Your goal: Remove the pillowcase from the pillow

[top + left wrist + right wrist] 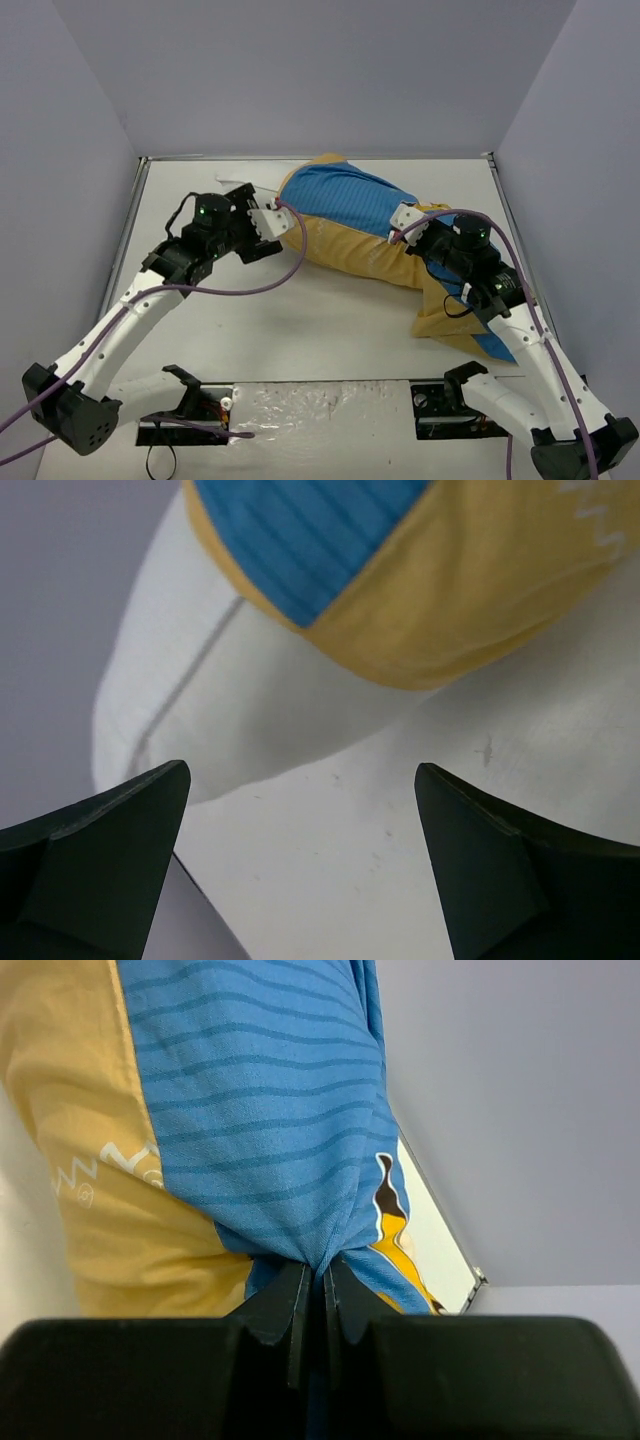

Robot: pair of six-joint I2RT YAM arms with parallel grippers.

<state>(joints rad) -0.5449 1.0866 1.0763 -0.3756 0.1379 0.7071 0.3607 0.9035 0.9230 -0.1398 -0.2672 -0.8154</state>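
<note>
The pillowcase [350, 212], blue striped with mustard yellow, lies bulging across the far middle of the table. Its loose end trails toward the front right. The white pillow [200, 690] sticks out of the pillowcase [420, 580] at its left end, seen close up in the left wrist view. My left gripper [272, 222] is open right at that end; its fingers [302, 770] stand wide apart just short of the pillow, with nothing between them. My right gripper [405, 222] is shut on a bunched fold of the blue pillowcase [260, 1110], pinched between the jaws [322, 1280].
The white table [300, 320] has a raised metal rim, with grey walls close on the left, back and right. A purple cable [290, 275] loops from the left arm over the table. The arm bases and a foil-covered strip [320, 410] sit at the near edge.
</note>
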